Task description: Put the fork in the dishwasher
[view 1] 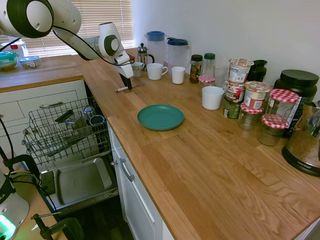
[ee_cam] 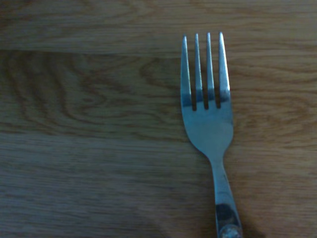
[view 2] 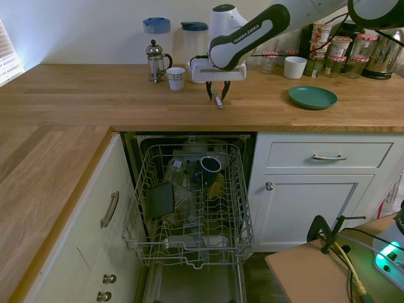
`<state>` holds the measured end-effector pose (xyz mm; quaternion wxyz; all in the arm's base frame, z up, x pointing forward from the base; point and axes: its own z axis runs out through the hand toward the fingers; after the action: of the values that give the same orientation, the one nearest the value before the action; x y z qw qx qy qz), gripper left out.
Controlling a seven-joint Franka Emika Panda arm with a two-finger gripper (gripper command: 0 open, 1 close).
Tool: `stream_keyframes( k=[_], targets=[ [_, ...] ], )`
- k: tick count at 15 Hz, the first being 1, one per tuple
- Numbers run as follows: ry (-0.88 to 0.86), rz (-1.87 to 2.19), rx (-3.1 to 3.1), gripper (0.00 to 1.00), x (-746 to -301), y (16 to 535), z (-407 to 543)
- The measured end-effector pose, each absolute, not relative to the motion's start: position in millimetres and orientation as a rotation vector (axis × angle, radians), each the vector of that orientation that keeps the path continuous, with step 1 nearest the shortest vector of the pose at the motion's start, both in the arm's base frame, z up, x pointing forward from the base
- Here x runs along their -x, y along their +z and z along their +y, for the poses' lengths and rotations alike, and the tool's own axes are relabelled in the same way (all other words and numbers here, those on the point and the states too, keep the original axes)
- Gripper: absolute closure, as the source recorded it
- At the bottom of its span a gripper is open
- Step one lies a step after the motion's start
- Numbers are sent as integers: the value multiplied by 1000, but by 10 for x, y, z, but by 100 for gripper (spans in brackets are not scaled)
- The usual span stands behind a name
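The gripper (view 2: 217, 96) is down low over the wooden counter (view 2: 82, 95). Its two dark fingers (view 2: 209, 92) point down and are a little way apart. The fork (view 2: 217, 101) lies flat on the counter right between the finger tips. I cannot tell if the fingers are touching it. In the other side view the gripper (view 1: 128, 85) stands over the fork (view 1: 123, 88), and one end of the fork pokes out to the side. In the close view the fork (ee_cam: 208, 124) has four shiny prongs and lies on the wood.

Just beside the gripper stand a small white cup (view 2: 175, 78) and a glass coffee pot (view 2: 156, 62). Behind them are two jugs with blue lids (view 2: 158, 39). Farther along the counter is a green plate (view 2: 312, 97). Near it is a white mug (view 2: 294, 67) and a bunch of jars (view 1: 260, 107).

Below the counter the dishwasher (view 2: 189, 208) is open. Its grey wire rack (view 2: 142, 208) is pulled out over the door (view 1: 80, 181), which is folded down. A dark mug (view 2: 210, 165) and some other dishes sit in the rack. White drawers and cupboards (view 2: 328, 189) are next to it.
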<state>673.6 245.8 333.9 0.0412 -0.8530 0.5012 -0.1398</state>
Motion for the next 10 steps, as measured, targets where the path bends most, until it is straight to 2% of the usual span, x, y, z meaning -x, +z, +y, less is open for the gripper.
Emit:
stream_keyframes(
  k=[10],
  targets=[
    [-394, 1530, 2596, 100, -6769, 3385, 2358]
  ],
)
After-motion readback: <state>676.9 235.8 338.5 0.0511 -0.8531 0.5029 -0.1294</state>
